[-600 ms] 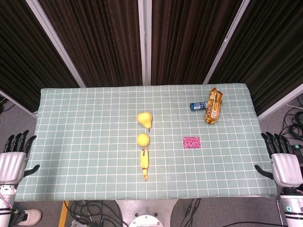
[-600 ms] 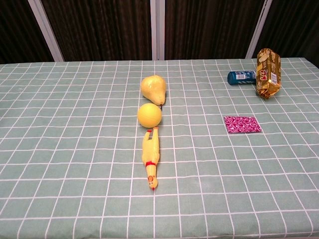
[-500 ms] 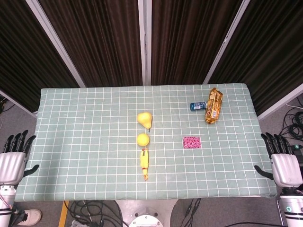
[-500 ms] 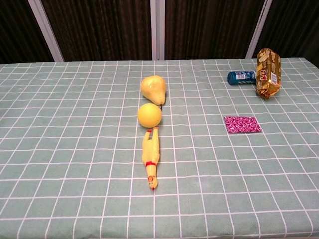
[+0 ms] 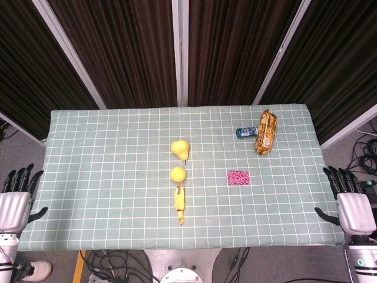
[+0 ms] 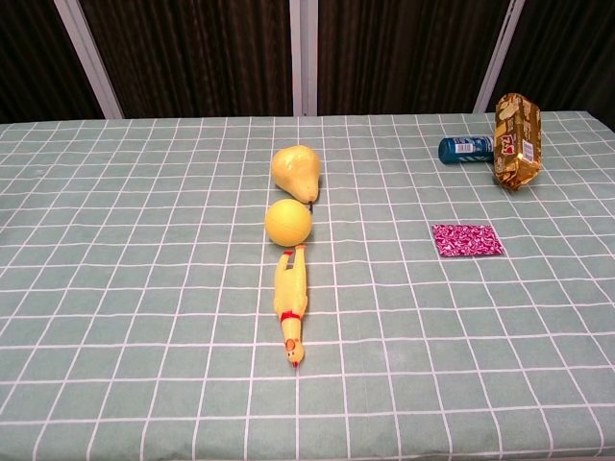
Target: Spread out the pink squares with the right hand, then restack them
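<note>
Both robot hands at unchanged height, left robot hand [image 5: 13, 203] and right robot hand [image 5: 352, 203] empty, fingers apart, pink squares [image 5: 238, 177] stacked, labels unreadable

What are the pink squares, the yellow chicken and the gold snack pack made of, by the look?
Pink squares: probably thin paper or fabric; matte, speckled print, lying flat as one stack.
Yellow chicken: likely rubber or soft plastic; smooth moulded body, slight sheen.
Gold snack pack: looks like plastic or foil film; glossy and crinkled.
</note>
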### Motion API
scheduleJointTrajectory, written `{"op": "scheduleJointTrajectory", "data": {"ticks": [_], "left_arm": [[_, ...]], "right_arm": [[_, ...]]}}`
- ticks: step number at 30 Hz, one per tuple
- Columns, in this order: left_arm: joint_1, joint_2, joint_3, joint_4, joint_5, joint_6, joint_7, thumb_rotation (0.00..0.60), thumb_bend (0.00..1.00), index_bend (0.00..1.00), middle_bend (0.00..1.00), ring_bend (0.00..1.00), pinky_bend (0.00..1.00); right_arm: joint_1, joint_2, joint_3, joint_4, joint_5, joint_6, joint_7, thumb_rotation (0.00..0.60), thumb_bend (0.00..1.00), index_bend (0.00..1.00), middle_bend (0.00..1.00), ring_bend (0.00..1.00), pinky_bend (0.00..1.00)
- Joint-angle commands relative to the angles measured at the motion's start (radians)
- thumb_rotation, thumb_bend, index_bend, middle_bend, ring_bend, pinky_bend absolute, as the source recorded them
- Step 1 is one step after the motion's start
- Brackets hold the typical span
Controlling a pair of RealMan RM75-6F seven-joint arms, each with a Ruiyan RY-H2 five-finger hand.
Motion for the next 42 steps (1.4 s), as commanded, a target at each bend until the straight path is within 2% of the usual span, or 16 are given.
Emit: {"op": "scheduleJointTrajectory", "data": {"ticks": [1,6,14,19,24,30,42], "left_arm": [[-0.003,0.001,0.000,-0.001,-0.001,-0.007,-0.001,0.600,0.00,0.18,0.13,0.07,0.08],[-0.005,0.001,-0.001,0.000,0.001,-0.009,-0.003,0.600,0.00,0.18,0.13,0.07,0.08],[0.008,0.001,0.005,0.000,-0.002,-0.001,-0.016,0.600,0.00,0.18,0.13,0.07,0.08],[0.012,0.002,0.007,0.006,-0.006,-0.004,-0.025,0.600,0.00,0.18,0.13,0.07,0.08],[0.013,0.002,0.007,0.007,-0.007,-0.006,-0.027,0.600,0.00,0.18,0.13,0.07,0.08],[0.015,0.006,0.007,0.001,-0.012,-0.009,-0.025,0.600,0.00,0.18,0.13,0.07,0.08],[0.007,0.013,0.003,-0.014,-0.011,-0.018,-0.008,0.600,0.00,0.18,0.13,0.07,0.08]], "right_arm": [[0.024,-0.011,0.005,0.002,-0.009,-0.026,0.004,0.600,0.16,0.10,0.07,0.00,0.00],[0.108,-0.051,0.023,0.004,-0.001,-0.139,-0.045,0.590,0.33,0.20,0.07,0.00,0.00],[0.268,-0.192,0.061,0.107,0.106,-0.393,-0.026,0.409,0.49,0.31,0.06,0.00,0.00],[0.363,-0.302,0.084,0.227,0.192,-0.538,-0.036,0.359,0.50,0.31,0.05,0.00,0.00],[0.426,-0.391,0.092,0.338,0.228,-0.613,-0.039,0.346,0.50,0.31,0.05,0.00,0.00],[0.475,-0.473,0.090,0.458,0.232,-0.662,-0.001,0.345,0.50,0.31,0.05,0.00,0.00],[0.520,-0.542,0.059,0.579,0.196,-0.703,0.061,0.348,0.50,0.31,0.05,0.00,0.00]]}}
